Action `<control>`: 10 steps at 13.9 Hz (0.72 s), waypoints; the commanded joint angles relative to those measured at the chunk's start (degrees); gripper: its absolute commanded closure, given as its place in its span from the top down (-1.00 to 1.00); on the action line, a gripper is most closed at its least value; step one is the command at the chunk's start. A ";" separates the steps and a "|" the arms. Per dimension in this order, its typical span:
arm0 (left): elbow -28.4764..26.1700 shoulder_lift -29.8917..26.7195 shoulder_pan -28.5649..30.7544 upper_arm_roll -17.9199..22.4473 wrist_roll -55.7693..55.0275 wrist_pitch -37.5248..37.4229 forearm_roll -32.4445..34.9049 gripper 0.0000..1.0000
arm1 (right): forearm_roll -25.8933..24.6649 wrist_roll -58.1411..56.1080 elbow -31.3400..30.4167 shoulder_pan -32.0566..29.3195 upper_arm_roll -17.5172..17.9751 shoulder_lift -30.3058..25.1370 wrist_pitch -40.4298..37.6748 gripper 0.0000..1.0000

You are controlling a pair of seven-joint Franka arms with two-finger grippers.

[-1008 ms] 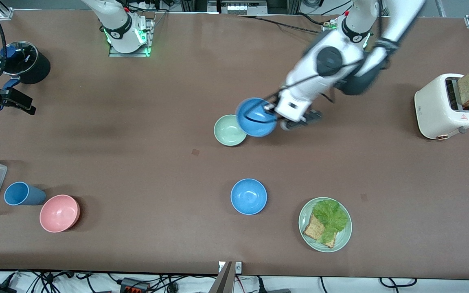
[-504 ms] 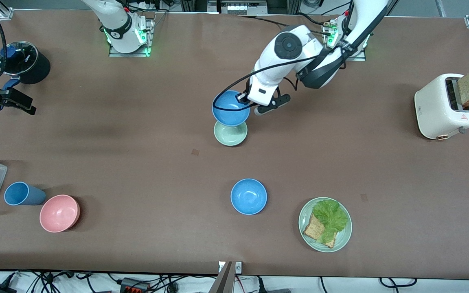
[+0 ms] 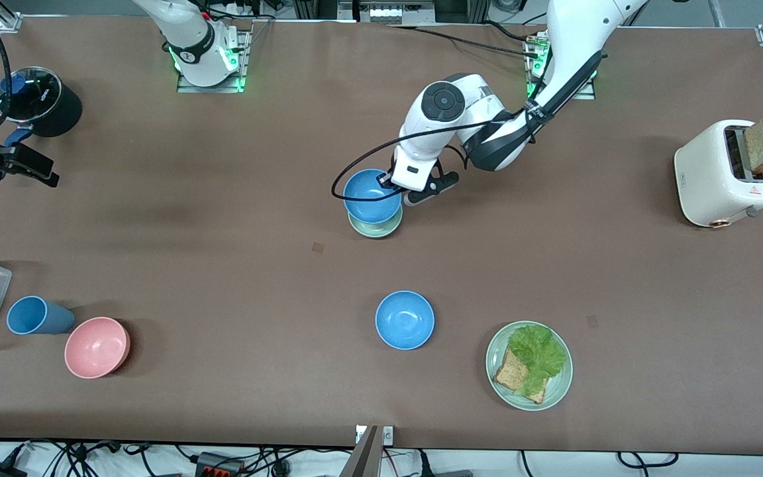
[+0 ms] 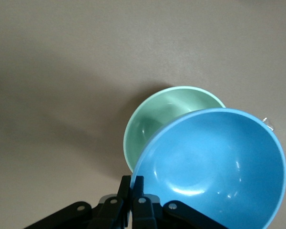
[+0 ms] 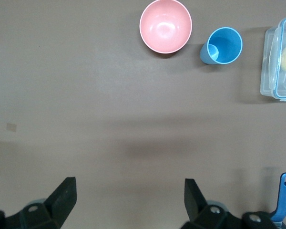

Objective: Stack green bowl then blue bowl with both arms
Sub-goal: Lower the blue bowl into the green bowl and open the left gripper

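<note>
— Green bowl (image 3: 373, 227)?
— Mid-table, mostly covered by the blue bowl (image 3: 371, 194) held just above it; only a mint crescent showing in the front view. Offset in the left wrist view, not nested.
— Grip on the blue bowl?
— Left gripper (image 4: 132, 187), fingers clamped tight on its rim, hanging over the green bowl.
— Second blue bowl (image 3: 405, 320)?
— Alone, nearer the front camera than the stack, beside a green plate (image 3: 558, 391) with lettuce and toast.
— Right gripper (image 5: 128, 195)?
— Waiting at the right arm's end of the table, fingers spread wide, holding nothing, over bare tabletop.
— Around it?
— Pink bowl (image 5: 165, 26), blue cup (image 5: 222, 46) standing beside it, clear box (image 5: 279, 57) next along. Black pot (image 3: 37, 101) farther from the front camera.
— Left arm's end?
— White toaster (image 3: 719, 173), slice of bread sticking out.
</note>
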 commanded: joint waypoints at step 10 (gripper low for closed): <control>4.50 4.61 -1.53 1.82 -0.82 -0.86 7.21 -0.98 | -0.21 -0.79 -1.02 0.34 -0.06 -0.82 0.36 1.00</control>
